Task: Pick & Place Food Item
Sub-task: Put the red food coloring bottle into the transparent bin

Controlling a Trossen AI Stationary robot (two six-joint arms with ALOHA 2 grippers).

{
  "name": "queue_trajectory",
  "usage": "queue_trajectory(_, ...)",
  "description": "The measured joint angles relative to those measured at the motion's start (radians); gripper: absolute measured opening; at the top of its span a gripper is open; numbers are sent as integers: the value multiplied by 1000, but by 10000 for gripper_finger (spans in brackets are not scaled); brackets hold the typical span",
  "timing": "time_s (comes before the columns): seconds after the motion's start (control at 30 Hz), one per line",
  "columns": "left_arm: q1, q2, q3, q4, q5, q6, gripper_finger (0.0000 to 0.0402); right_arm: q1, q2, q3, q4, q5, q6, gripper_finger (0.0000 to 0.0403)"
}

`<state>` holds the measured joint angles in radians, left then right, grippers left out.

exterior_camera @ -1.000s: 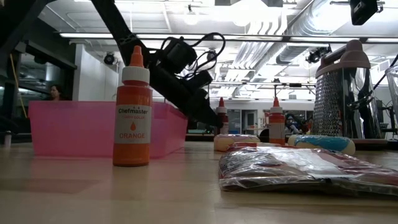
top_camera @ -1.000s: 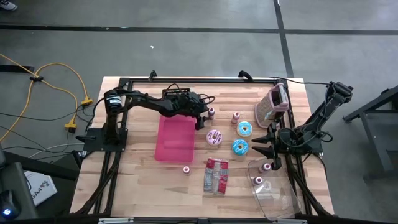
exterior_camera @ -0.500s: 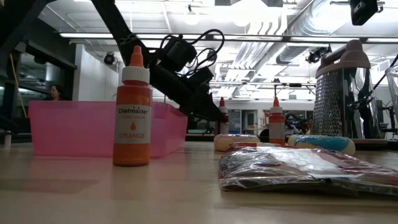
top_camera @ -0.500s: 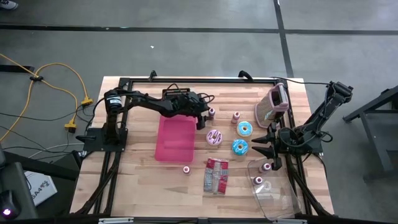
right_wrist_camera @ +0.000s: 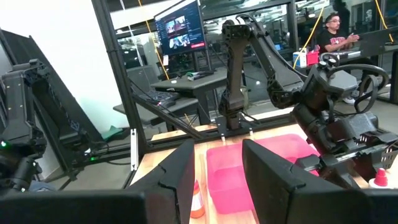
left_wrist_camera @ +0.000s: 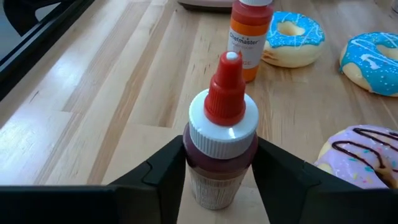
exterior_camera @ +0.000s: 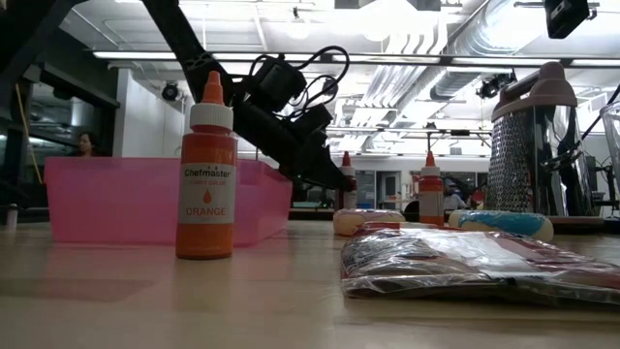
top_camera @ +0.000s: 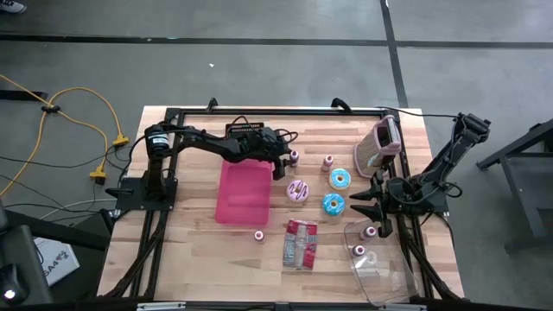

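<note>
Left end effector [left_wrist_camera: 219,171] grips, as far as I can see, a red-capped bottle [left_wrist_camera: 221,149]; pink donut [left_wrist_camera: 360,158] just beside it.

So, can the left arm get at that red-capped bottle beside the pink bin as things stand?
Probably yes. The left gripper already has a finger on each side of the red-capped bottle, which stands upright on the table with nothing between them. Whether the grip is firm, I cannot tell.

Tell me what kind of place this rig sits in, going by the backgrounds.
Most likely an industrial robotics lab or workshop, not a kitchen. The low view shows exposed ceiling ducts and strip lighting; the right wrist view shows a desk monitor with a person behind, and the high view a bare concrete floor.
</note>
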<state>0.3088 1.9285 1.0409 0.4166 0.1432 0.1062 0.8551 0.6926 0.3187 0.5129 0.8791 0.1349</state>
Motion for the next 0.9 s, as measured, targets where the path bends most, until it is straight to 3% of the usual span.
queue_trajectory(0.7,-17,0,0,-4,-13,10,153,0,0,0,-24,-44,-5,120)
queue_trajectory(0.9,-42,-39,4,-84,-11,17,153,0,0,3,-30,-45,-12,120)
